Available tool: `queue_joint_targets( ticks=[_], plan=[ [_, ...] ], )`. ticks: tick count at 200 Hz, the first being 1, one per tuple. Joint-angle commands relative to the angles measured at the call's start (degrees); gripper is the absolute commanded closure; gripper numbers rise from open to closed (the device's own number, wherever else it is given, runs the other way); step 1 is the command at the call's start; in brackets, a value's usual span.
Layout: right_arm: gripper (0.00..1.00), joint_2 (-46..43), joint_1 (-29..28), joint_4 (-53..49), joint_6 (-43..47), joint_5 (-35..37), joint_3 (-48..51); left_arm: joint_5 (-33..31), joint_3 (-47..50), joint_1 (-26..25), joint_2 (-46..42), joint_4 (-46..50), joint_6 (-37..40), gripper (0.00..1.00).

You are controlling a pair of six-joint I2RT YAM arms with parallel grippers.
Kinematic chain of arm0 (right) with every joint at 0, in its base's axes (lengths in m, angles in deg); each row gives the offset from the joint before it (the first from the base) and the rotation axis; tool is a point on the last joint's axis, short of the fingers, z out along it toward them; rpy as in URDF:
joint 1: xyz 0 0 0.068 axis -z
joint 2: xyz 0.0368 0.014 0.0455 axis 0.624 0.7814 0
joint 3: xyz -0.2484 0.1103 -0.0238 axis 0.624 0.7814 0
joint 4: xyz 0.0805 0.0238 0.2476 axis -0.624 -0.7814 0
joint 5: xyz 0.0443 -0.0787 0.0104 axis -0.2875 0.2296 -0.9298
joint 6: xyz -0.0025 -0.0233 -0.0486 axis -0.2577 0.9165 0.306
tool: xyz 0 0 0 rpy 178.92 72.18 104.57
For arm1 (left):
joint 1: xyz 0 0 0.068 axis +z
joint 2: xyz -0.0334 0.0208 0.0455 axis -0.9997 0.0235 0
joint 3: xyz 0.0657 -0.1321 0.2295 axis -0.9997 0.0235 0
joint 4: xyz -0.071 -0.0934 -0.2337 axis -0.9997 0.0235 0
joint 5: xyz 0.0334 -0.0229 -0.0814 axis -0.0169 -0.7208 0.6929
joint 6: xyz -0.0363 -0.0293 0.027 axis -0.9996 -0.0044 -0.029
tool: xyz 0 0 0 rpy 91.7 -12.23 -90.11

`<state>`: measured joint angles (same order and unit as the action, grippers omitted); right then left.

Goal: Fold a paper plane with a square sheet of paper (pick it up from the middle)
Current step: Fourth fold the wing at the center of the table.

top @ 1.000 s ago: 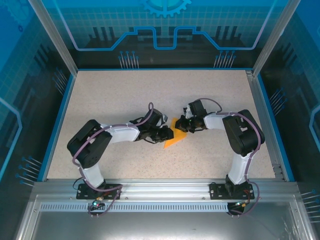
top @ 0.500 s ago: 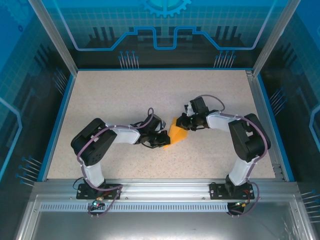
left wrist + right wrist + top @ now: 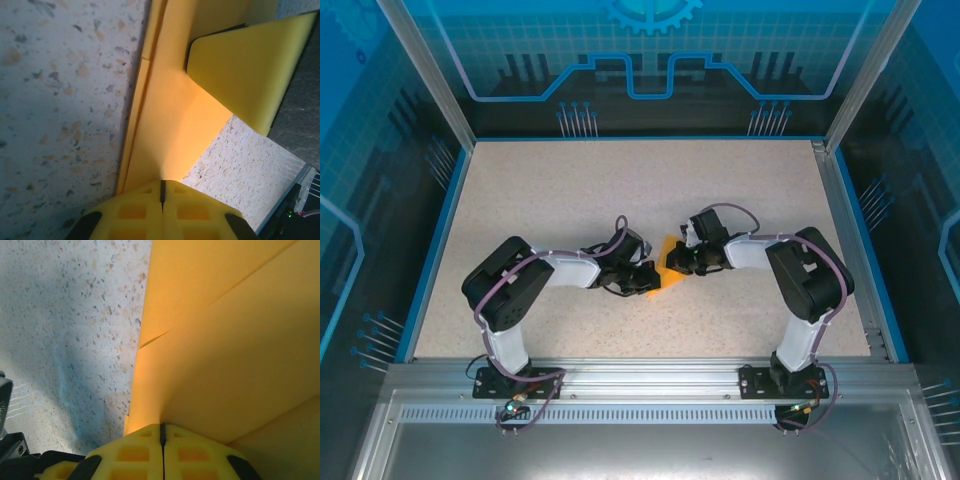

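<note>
I see left jaws pinching and right jaws pressing the folded orange paper mid table, open room all round; arms hide its outline

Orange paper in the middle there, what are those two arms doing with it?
It is being folded into a plane. The orange paper, already creased into layers, sits between the arms near the middle of the table. The left gripper is shut on one edge and the right gripper, also shut, presses along the fold.
</note>
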<state>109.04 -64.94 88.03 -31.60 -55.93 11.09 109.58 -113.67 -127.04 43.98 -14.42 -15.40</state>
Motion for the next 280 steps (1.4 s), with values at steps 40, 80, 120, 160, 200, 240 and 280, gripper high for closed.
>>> queue_joint_targets(
  ticks=[40, 80, 120, 160, 200, 240, 280],
  plan=[
    [0.94, 4.10, 7.90, -1.03, 1.26, 3.66, -1.03, -2.82, 3.31, -0.13, 1.83, 5.30, 0.77, 1.00],
    [0.93, 6.99, 14.46, -1.86, 1.38, 3.41, -5.14, -2.43, 5.08, -0.18, 1.35, 4.01, 0.49, 1.00],
    [0.93, 8.50, 16.42, -3.49, 2.19, 2.19, -8.23, -1.94, 7.27, -0.13, -0.19, 3.27, 0.82, 1.00],
    [0.93, 8.72, 17.78, -5.03, 2.15, 3.99, -9.54, -1.41, 7.30, -0.22, -0.47, 3.54, 1.25, 1.00],
    [0.91, 4.51, 19.56, -2.43, 3.43, -0.27, -9.93, -1.21, 7.04, -0.15, -0.38, 3.61, 1.39, 1.00],
    [0.90, -2.02, 14.39, -3.90, 4.50, -2.05, -8.92, -1.13, 6.76, -0.13, -0.11, 3.36, 1.30, 1.00],
    [0.90, -2.54, 8.21, 0.25, 0.93, -3.24, -4.33, -0.91, 6.51, -0.16, -0.01, 3.20, 1.21, 1.00]
  ],
)
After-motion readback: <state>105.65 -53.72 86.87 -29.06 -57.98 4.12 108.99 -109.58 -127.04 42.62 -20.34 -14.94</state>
